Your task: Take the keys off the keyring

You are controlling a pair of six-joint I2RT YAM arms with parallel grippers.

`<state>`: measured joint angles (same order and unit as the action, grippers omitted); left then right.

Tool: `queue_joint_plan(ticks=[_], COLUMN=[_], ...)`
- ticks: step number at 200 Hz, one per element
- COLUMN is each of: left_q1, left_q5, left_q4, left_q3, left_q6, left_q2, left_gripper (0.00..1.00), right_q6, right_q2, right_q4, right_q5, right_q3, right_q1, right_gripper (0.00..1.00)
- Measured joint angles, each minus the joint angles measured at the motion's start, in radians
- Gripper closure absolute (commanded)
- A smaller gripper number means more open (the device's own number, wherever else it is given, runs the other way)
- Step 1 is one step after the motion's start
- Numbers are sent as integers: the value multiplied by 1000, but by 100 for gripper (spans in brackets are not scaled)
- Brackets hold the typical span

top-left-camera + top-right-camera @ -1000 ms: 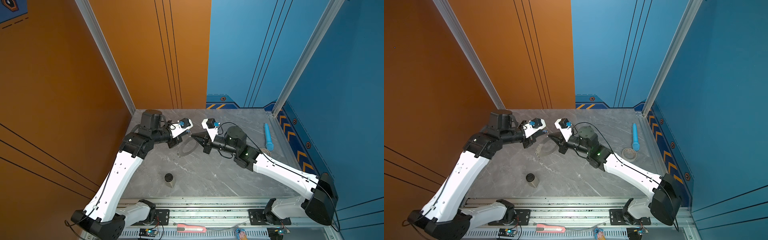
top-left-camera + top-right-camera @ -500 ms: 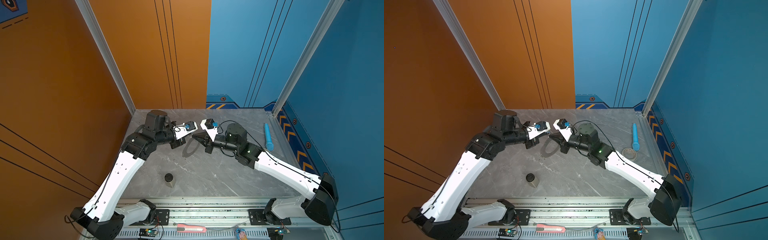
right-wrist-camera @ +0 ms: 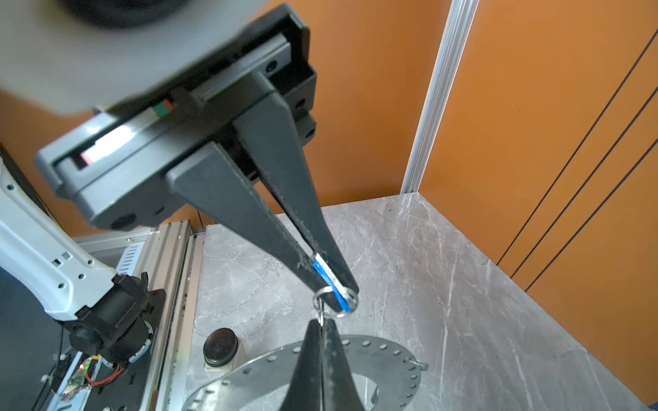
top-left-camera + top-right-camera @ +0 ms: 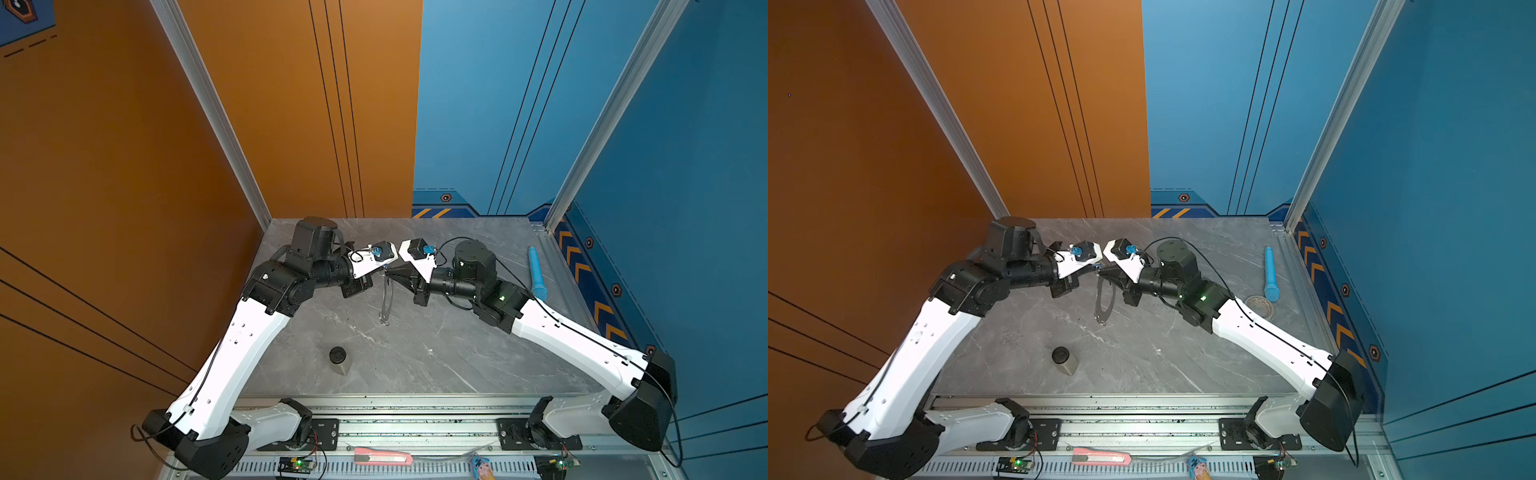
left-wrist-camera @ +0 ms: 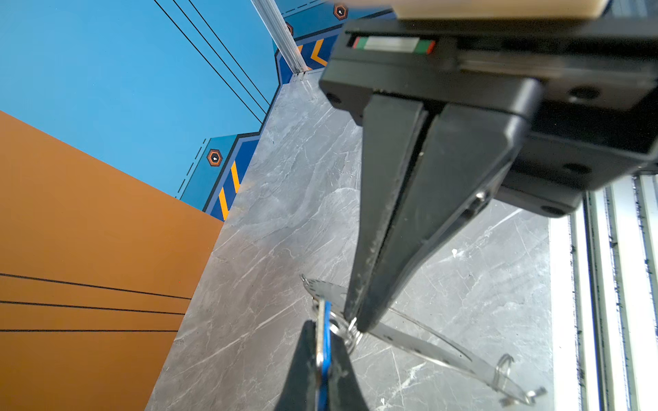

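Observation:
The keyring hangs edge-on above the table between the two arms. It is a wide, flat metal ring with holes along its rim. My right gripper is shut on its upper rim, right at a small wire loop. My left gripper is shut on the blue key, and this tag's loop links to that wire loop. The two gripper tips almost touch. Other small loops hang from the ring's far rim.
A small jar with a black lid stands near the front left. A blue cylinder and a tape roll lie at the right edge. A pink knife rests on the front rail.
Both grippers have drawn closer together. The keyring has swung from a slanted pose to hang edge-on beneath them. Both stay shut.

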<state>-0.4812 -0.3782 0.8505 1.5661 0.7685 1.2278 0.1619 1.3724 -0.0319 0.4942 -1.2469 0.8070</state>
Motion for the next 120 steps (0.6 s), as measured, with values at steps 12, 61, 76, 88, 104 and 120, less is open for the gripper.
queue_joint_plan(ticks=[12, 61, 76, 88, 104, 120], left_q1=[-2, 15, 24, 31, 38, 51], left_q5=[0, -16, -31, -46, -66, -87], left_q4=[19, 93, 112, 122, 137, 149], left_q3=[7, 29, 34, 35, 35, 35], left_q6=[0, -6, -8, -10, -14, -19], left_q2=[3, 10, 13, 17, 24, 31], left_gripper=[100, 100, 100, 100, 100, 100], right_q6=[31, 193, 238, 270, 302, 322], right_q2=[0, -19, -26, -27, -27, -27], right_q4=[30, 153, 182, 207, 228, 244], right_q5=[-1, -80, -115, -145, -179, -199], right_q3=[-12, -60, -65, -74, -77, -79], right_q1=[6, 63, 84, 101, 118, 127], right_gripper=[100, 100, 100, 100, 100, 100])
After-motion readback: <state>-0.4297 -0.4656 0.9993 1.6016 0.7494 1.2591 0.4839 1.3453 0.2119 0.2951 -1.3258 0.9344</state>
